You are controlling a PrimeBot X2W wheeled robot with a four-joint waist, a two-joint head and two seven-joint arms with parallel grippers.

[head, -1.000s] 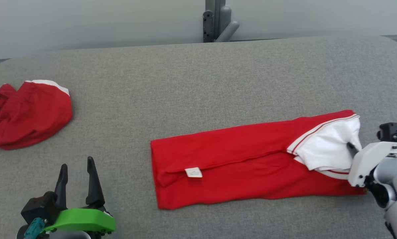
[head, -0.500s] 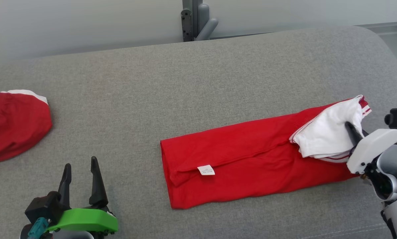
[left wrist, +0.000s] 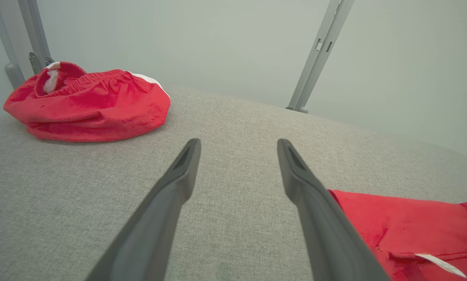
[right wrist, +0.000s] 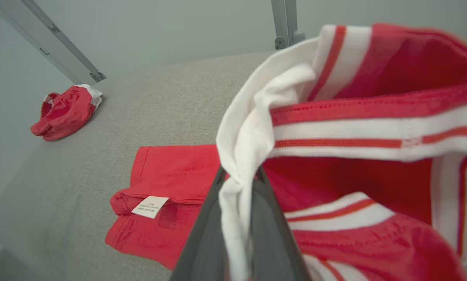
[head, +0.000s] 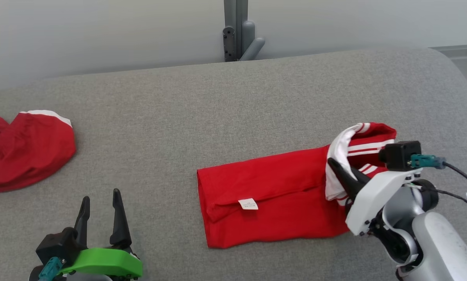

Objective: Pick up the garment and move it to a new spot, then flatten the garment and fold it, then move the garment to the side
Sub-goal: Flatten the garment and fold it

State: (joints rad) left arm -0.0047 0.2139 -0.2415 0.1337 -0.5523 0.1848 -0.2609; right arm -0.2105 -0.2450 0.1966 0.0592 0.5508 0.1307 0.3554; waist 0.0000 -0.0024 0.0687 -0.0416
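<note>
Where the garment (head: 272,191) peaks, the right jaws pinch it.

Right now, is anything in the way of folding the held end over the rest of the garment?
Nothing visible. The right gripper pinches the garment's striped end; its flat half is bare. The crumpled red shorts and open left gripper sit aside.

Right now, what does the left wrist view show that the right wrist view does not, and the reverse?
Left wrist view: the left gripper, jaws wide apart over the grey table. Right wrist view: the right gripper shut on the white edge of the garment, whose striped trim stands raised. Both: the garment's red body with its white label, and a crumpled red cloth.
</note>
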